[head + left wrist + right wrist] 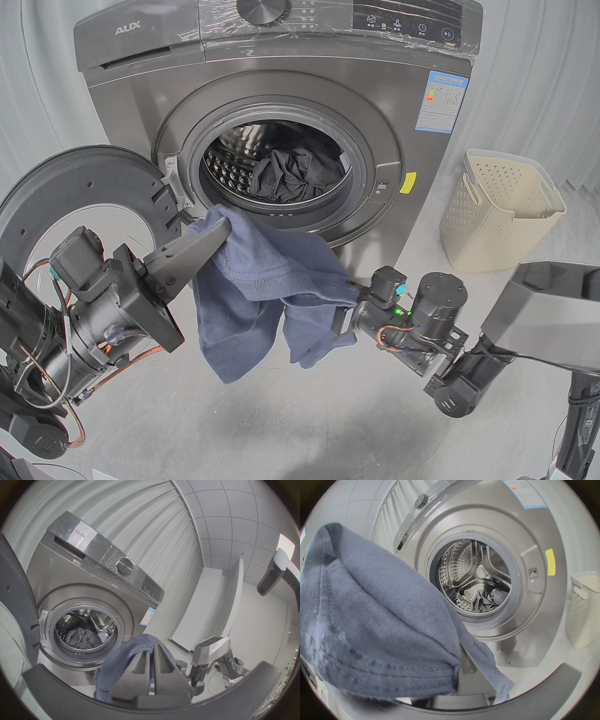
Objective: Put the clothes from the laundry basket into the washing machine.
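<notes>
Loading step, garment in transit. A blue garment [250, 294] hangs in the air in front of the washing machine [125, 106], just below the round opening, and has not yet passed the rubber rim. It is held from 2 sides. The left jaws are closed narrowly on an upper fold, and the right jaws grip the lower right edge, half buried in cloth. The fabric is a soft, thick, matt knit with stitched seams. It sags between the 2 holds and trails loose ends toward the floor [312, 425].

The door [75, 181] stands swung wide to the left. Inside the perforated, shiny steel drum [244, 144] lies 1 crumpled dark garment [294, 175], thinner and smoother in look. The laundry basket [500, 250], cream plastic with a dotted lattice wall, stands on the floor to the right of the machine. What can be seen of its inside appears empty, so this is probably the last piece.

The next move probably calls for lifting both holds over the rim and pushing well into the drum before release. Otherwise the hanging ends may drape over the door seal.
</notes>
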### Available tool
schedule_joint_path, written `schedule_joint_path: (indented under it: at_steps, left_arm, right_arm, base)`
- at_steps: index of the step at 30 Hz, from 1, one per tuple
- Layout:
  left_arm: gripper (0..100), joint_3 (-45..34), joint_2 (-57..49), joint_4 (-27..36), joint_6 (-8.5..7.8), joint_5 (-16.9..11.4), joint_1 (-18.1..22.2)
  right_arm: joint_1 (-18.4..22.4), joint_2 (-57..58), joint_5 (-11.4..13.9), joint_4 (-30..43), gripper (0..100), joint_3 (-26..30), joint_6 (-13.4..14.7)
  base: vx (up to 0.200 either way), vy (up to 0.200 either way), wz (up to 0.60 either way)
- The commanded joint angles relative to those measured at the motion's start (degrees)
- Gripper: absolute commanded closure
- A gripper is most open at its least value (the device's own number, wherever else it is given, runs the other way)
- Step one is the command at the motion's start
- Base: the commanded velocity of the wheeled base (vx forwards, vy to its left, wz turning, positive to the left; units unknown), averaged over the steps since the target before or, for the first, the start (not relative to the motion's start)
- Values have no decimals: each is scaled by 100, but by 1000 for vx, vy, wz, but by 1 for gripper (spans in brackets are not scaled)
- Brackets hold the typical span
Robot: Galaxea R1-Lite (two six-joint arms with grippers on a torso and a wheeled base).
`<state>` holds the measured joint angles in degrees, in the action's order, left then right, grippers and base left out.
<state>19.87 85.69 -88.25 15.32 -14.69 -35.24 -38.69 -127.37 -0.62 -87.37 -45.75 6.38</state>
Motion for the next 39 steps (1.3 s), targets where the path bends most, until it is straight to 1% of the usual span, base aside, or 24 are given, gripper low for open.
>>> schedule_joint_path:
  at_steps: [1, 2, 4, 8, 10, 11, 13, 14, 15, 16, 17, 18, 19, 23, 28, 37, 38, 39]
  left_arm:
    - [100, -291, 255, -8, -38, -16, 264]
    - [100, -335, 299, -8, -38, -16, 272]
    - [100, -431, 378, -8, -38, -16, 281]
    - [100, -590, 563, -8, -56, -8, 290]
    - [100, -660, 721, -8, -135, 1, 290]
    - [100, -721, 818, -8, -196, 1, 290]
    - [100, -915, 985, -17, -381, -8, 281]
    - [100, -1073, 1064, -17, -530, -34, 272]
    - [100, -1205, 1126, -17, -662, -95, 272]
    - [100, -1328, 1213, -17, -812, -236, 272]
    - [100, -1337, 1222, -17, -838, -262, 272]
    - [100, -1407, 1354, -17, -1005, -473, 272]
    - [100, -1407, 1398, -17, -1031, -526, 272]
    - [100, -1425, 1503, -26, -1031, -553, 272]
    - [100, -1469, 1565, -26, -1040, -561, 220]
    - [100, -1460, 1591, -26, -1049, -570, 272]
    - [0, -1477, 1591, -17, -1049, -570, 272]
    - [0, -1495, 1609, -17, -1031, -570, 237]
  right_arm:
    - [257, 1381, 106, -43, 100, 1200, -40]
    - [275, 1539, 141, -61, 100, 1376, -22]
    - [257, 1689, 150, -114, 100, 1543, 30]
    - [275, 1750, 132, -122, 100, 1481, 22]
    - [275, 1750, 115, -122, 100, 1376, 39]
    - [275, 1750, 106, -122, 100, 1323, 39]
    - [266, 1750, 89, -131, 100, 1253, 57]
    - [266, 1742, 97, -140, 100, 1209, 74]
    - [266, 1742, 97, -140, 100, 1174, 101]
    - [266, 1733, 106, -140, 100, 1139, 118]
    - [257, 1742, 106, -140, 100, 1130, 127]
    - [231, 1750, 97, -140, 100, 1095, 118]
    - [213, 1750, 97, -140, 100, 1086, 118]
    - [195, 1750, 97, -140, 100, 1016, 118]
    - [187, 1759, 89, -149, 100, 972, 127]
    - [178, 1865, 89, -140, 100, 901, 127]
    - [178, 1865, 89, -140, 100, 893, 127]
    - [178, 1865, 89, -140, 100, 893, 127]
  base:
    - [0, 0, 0]
    - [0, 0, 0]
    - [0, 0, 0]
    - [0, 0, 0]
    - [0, 0, 0]
    - [0, 0, 0]
    - [0, 0, 0]
    - [0, 0, 0]
    - [0, 0, 0]
    - [0, 0, 0]
    - [0, 0, 0]
    - [0, 0, 0]
    - [0, 0, 0]
    - [0, 0, 0]
    - [0, 0, 0]
    - [0, 0, 0]
    - [0, 0, 0]
    - [0, 0, 0]
